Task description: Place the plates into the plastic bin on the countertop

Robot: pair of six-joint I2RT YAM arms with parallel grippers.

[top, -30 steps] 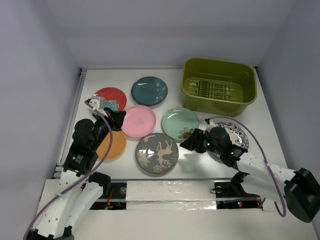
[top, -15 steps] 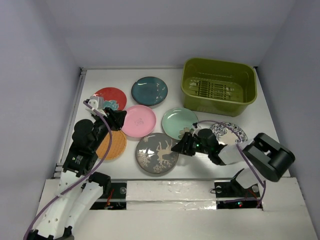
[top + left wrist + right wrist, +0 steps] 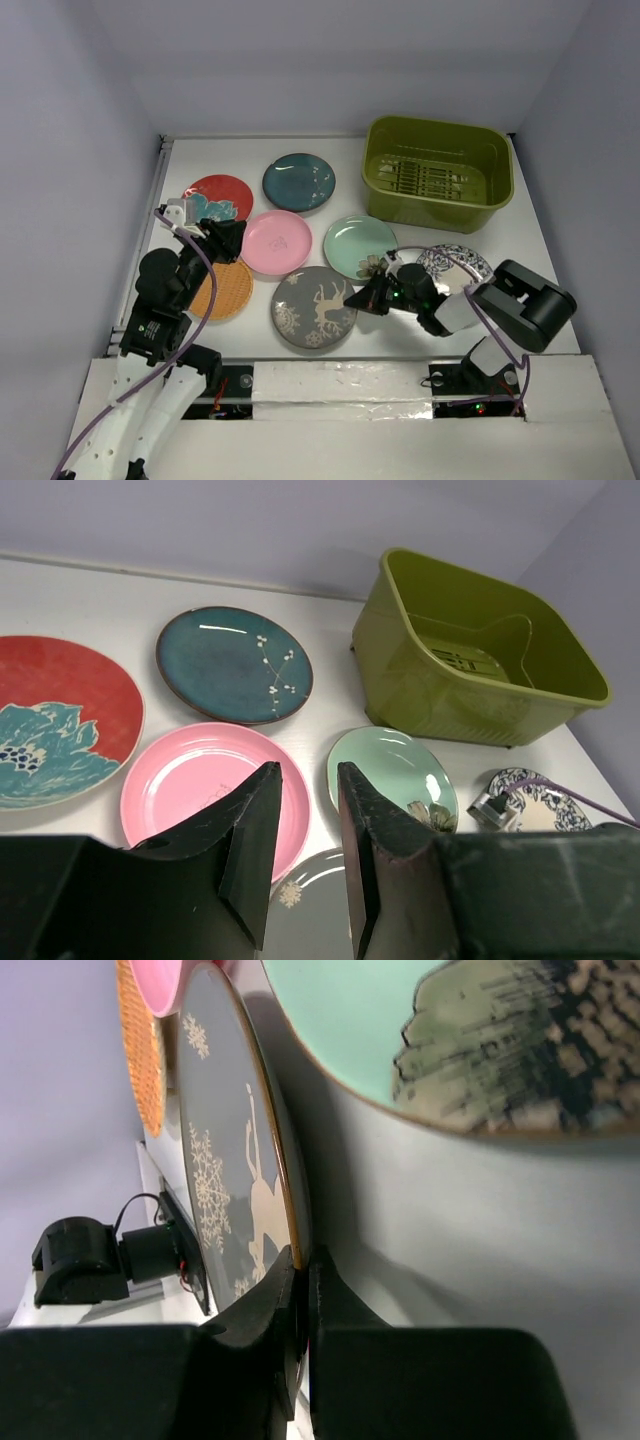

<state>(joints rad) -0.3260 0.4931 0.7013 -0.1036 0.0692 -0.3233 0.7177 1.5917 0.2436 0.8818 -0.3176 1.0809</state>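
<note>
Top view: we see the right gripper (image 3: 372, 298) clamped on the right rim of the grey deer plate (image 3: 312, 305), which lies on the countertop (image 3: 348, 190) front-left of the plastic bin (image 3: 440, 214). Left wrist: we see the left gripper (image 3: 305, 780) slightly parted, nothing between its jaws, left of the bin. Right wrist: we see the jaws pinched tight on that plate's rim.

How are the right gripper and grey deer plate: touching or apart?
Touching. The right wrist view shows the right gripper pinched shut on the rim of the grey deer plate.
</note>
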